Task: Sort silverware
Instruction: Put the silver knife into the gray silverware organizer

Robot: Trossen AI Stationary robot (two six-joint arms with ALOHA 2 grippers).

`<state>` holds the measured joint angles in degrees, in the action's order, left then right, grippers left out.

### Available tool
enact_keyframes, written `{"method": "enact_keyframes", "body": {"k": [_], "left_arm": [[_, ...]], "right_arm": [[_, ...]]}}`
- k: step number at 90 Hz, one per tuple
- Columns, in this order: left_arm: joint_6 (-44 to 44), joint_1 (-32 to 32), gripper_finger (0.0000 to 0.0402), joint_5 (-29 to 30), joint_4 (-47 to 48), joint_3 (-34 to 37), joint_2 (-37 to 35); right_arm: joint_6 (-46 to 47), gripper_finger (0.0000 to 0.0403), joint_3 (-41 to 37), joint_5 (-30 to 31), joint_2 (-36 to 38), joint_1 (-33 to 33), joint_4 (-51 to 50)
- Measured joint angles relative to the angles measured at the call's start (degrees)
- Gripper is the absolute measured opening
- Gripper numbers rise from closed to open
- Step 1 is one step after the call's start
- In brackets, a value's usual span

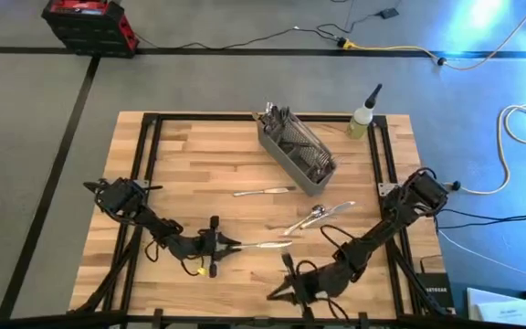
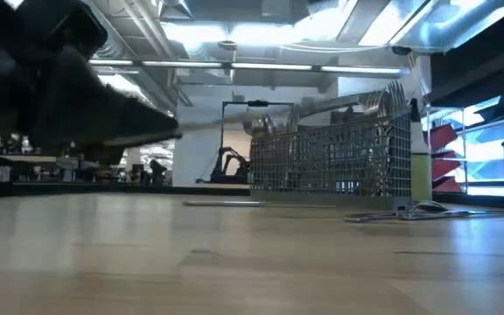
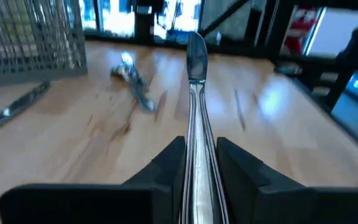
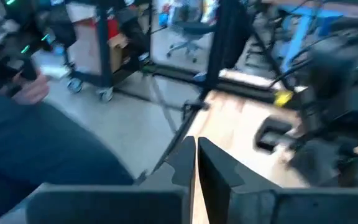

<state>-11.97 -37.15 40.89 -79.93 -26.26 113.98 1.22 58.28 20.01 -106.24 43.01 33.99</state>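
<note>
My left gripper (image 1: 229, 244), at the table's near middle, is shut on one slim silver piece of silverware (image 3: 196, 93) that looks like a table knife. The piece sticks out toward the table's right. A gray mesh basket (image 1: 297, 151) at the far middle holds more silverware (image 1: 277, 117) standing in its far end. One loose knife (image 1: 265, 191) and a small cluster of pieces (image 1: 320, 216) lie flat on the wood in front of the basket. My right gripper (image 1: 281, 291) stays near the near edge, shut, with nothing between its fingers (image 4: 185, 158). My left gripper pinches the piece's handle (image 3: 197, 163) between its two fingers (image 3: 168, 165). The fingers lie level, pointing toward the table's right, and the piece runs straight on ahead of them. It is lifted clear of the table, roughly level, its rounded end (image 3: 196, 50) free.
A small bottle with a dark nozzle (image 1: 364, 115) stands at the far right corner beside the basket. Black frame rails (image 1: 150, 155) run along the table's sides. Bare wood (image 1: 199, 174) lies left of the basket. A red case (image 1: 88, 23) sits on the floor beyond the table.
</note>
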Motion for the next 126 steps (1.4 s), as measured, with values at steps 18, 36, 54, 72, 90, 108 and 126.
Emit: {"method": "enact_keyframes", "body": {"k": [18,36,54,72,90,108,126], "left_arm": [[3.8,0.0,0.0062,0.1,-9.2,0.0,-0.1],[5.2,-0.1,0.0062,1.4,-10.0,-0.2,-2.9],[7.8,-0.8,0.0062,2.4,-10.0,-0.2,-6.7],[10.3,-2.0,0.0062,2.9,-10.0,-0.2,-10.9],[10.7,-2.3,0.0062,2.8,-10.0,-1.2,-13.5],[14.6,-2.4,0.0062,-1.2,-9.8,-5.2,-15.3],[22.6,-4.3,0.0062,-2.7,-10.0,-9.6,-16.2]], "right_arm": [[5.3,0.0042,0.0,1.2,0.0,2.0,-6.0],[8.2,0.0089,0.0,3.4,0.0,2.0,-6.7],[8.4,0.0148,0.0,6.9,0.0,2.0,-5.6],[4.5,0.0196,0.0,18.5,0.0,1.9,-5.2],[4.3,0.0201,0.1,21.4,-1.0,-1.1,0.7],[4.1,0.02,0.1,14.8,-3.1,-6.0,10.4],[-2.3,0.02,0.0,13.9,-3.2,-7.5,21.8]]}}
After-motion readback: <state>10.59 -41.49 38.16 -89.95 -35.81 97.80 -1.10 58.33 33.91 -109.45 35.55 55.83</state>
